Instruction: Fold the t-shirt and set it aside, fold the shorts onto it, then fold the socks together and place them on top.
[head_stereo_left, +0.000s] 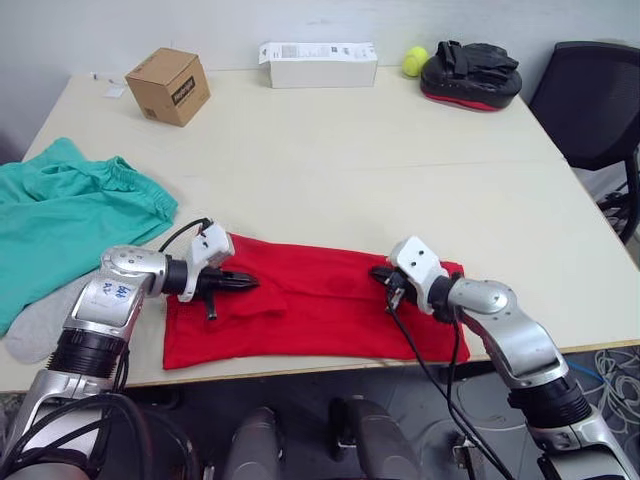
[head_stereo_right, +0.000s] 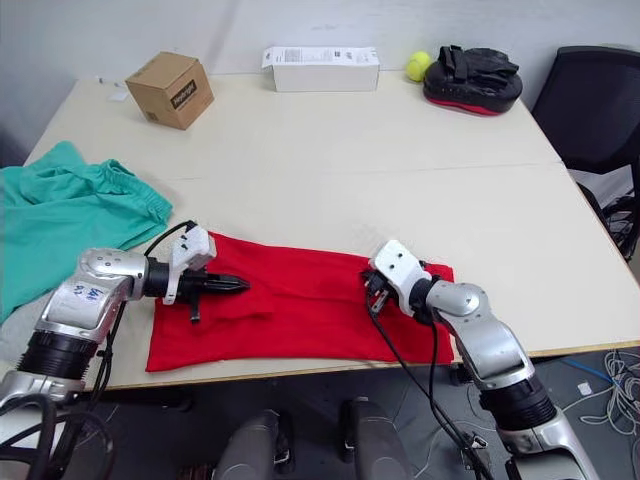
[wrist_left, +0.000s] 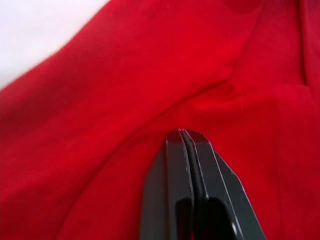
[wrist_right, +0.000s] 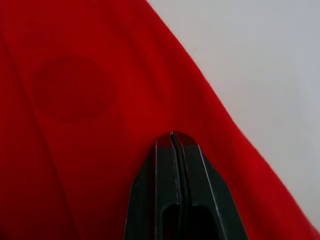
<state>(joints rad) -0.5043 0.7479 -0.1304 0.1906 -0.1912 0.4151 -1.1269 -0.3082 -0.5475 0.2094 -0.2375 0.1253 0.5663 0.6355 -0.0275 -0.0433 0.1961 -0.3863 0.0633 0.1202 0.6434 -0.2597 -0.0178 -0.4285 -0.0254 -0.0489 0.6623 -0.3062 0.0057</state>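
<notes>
Left eye view showed me the t-shirt (head_stereo_left: 320, 300) lying as a long red band near the front edge of the table (head_stereo_left: 400, 170), already narrowed lengthwise by my reading, so I judged the shirt fold was the step in hand and not yet finished. My left gripper (head_stereo_left: 243, 283) rested on the shirt's left part and my right gripper (head_stereo_left: 382, 273) on its right part; both wrist views had the fingers pressed together with no cloth between them, tips just over or on the red fabric, so neither was holding anything. The next move, as I saw it, called for parting the jaws and pinching one end of the band so it could be folded over the other. The shorts (head_stereo_left: 70, 215) lay spread at the table's left side, hanging toward its edge, with the socks (head_stereo_left: 45, 320) by them near the left arm, close enough to snag. A cardboard box (head_stereo_left: 168, 86), a white box (head_stereo_left: 318, 63), a tennis ball (head_stereo_left: 415, 61) and a black pad (head_stereo_left: 470, 75) sat well apart along the far edge.
</notes>
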